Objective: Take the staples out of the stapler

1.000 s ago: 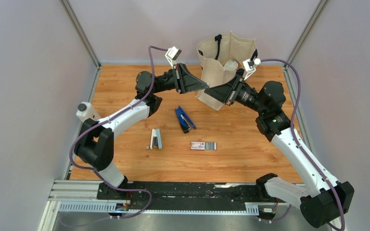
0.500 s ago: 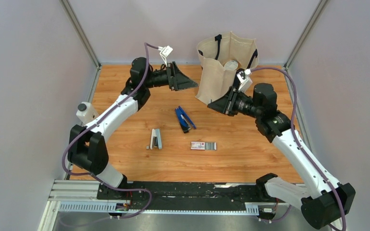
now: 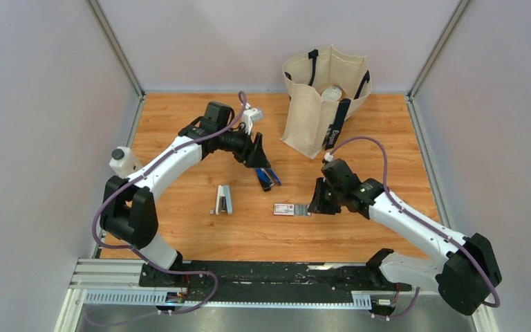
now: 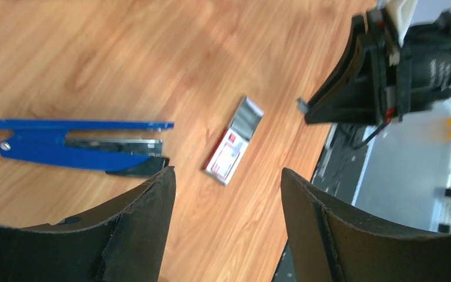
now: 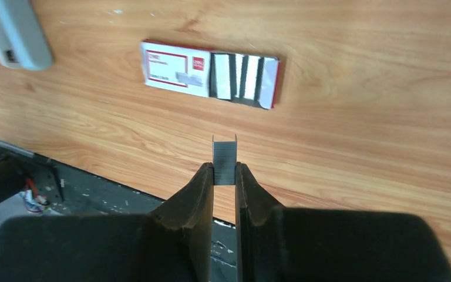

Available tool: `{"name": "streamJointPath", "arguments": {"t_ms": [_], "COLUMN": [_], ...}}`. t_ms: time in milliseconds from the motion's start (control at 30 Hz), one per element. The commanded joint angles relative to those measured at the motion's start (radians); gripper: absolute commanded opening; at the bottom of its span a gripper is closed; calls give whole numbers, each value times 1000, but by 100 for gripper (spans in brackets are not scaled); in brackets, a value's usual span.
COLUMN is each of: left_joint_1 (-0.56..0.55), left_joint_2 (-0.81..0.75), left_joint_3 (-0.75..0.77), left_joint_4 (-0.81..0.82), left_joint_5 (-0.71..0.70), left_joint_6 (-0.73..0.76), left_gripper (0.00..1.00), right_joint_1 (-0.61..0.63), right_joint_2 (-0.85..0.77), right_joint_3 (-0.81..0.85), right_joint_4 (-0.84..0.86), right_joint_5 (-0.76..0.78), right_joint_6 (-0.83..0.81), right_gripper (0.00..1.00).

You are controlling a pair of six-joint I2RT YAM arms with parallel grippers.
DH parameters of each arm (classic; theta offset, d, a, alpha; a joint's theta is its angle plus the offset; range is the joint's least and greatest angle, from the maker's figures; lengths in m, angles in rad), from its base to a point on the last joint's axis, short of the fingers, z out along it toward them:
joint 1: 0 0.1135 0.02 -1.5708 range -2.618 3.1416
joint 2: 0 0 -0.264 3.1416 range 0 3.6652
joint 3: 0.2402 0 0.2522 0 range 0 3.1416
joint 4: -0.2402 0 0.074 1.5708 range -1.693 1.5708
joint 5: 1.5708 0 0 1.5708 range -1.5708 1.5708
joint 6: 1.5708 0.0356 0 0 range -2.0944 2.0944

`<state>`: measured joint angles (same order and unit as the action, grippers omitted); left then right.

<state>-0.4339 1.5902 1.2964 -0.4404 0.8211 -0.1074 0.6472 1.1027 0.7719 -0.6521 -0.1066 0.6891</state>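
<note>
While between right fingers (image 5: pixel 195 202), staples (image 5: pixel 224 161) near box (image 5: pixel 176 73)

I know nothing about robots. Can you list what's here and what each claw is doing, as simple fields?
Blue stapler: lying open
Left gripper: open, hovering by the blue stapler
Right gripper: shut on a strip of staples
Staple box: red and white, open, staples inside
Grey stapler: lying apart from the rest
Bag: upright, far side
</note>
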Motion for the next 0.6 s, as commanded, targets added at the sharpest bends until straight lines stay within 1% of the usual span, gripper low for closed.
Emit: {"name": "streamJointPath", "arguments": {"t_ms": [0,67,100,233,300,367,567], "left_joint_1": [-35,-52,-64,-94,-97,-97,-97], "left_joint_2": [-24,-41,-47,-52,-45,-39,-45], "left_joint_3": [-48,-75,-86,-115,-124,-134,-183], "left_joint_4": [-95,-96,-103,-141,-155,-161,-138], "left_joint_5": [-42,-63,-72,-125,-128,-128,-125], "left_joint_6": [216,251,268,330,354,365,411], "left_gripper": [73,73,73,73,74,77,78], "right_joint_1": [34,40,42,43,45,46,58], "right_joint_2": [38,72,92,167,215,256,348], "right_joint_3": [6,30,41,75,93,115,173], "right_joint_4": [-15,-27,-35,-37,-38,-37,-34], "right_joint_5": [105,107,139,136,133,127,127], "right_joint_6": [33,23,15,-2,-11,-19,-31], "right_gripper": [11,11,11,11,10,10,10]}}
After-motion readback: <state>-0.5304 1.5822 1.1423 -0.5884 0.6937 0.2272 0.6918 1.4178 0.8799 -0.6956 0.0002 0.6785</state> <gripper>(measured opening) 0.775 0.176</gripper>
